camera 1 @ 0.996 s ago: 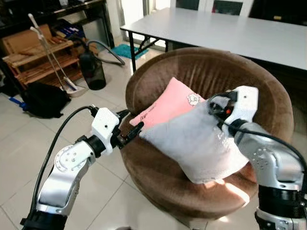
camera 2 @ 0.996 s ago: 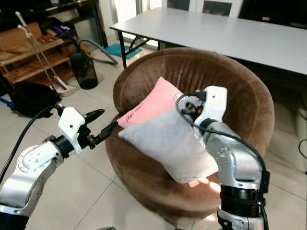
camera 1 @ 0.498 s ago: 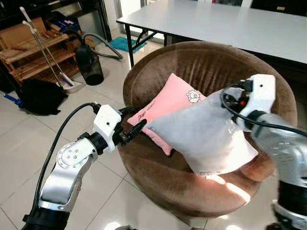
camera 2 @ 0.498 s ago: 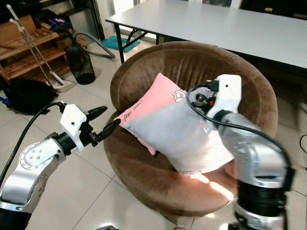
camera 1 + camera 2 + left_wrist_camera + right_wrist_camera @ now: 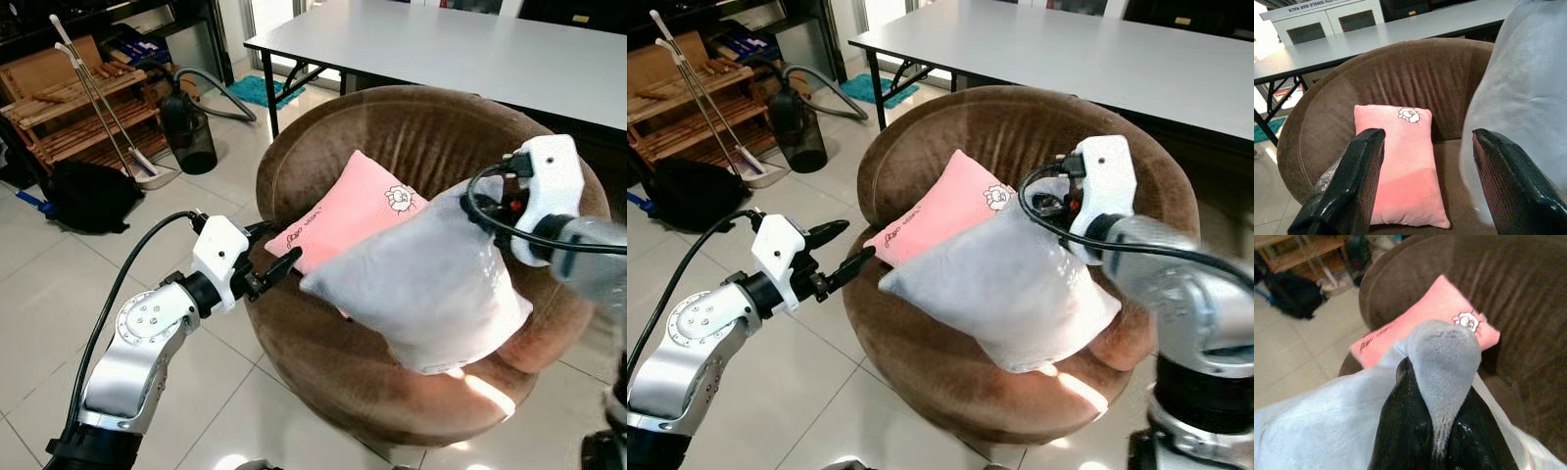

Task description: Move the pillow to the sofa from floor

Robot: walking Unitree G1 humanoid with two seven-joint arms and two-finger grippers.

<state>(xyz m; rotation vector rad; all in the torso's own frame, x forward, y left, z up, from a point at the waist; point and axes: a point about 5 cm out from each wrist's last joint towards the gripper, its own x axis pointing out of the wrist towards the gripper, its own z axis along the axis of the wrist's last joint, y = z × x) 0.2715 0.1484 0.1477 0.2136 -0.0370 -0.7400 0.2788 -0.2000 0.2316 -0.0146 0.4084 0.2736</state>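
Right gripper (image 5: 1442, 431) has carried the grey pillow (image 5: 421, 294) further over the sofa (image 5: 323, 362), pinching its corner; left gripper (image 5: 266, 257) spread open, empty. Release pending.

The floor (image 5: 59, 294) is of pale glossy tiles. Beyond the left gripper (image 5: 272, 262) stands a long grey table (image 5: 470, 49) on black legs. To that gripper's left are a wooden rack (image 5: 73, 122), a black bag (image 5: 88, 196) and a dark vacuum cleaner (image 5: 186, 137).
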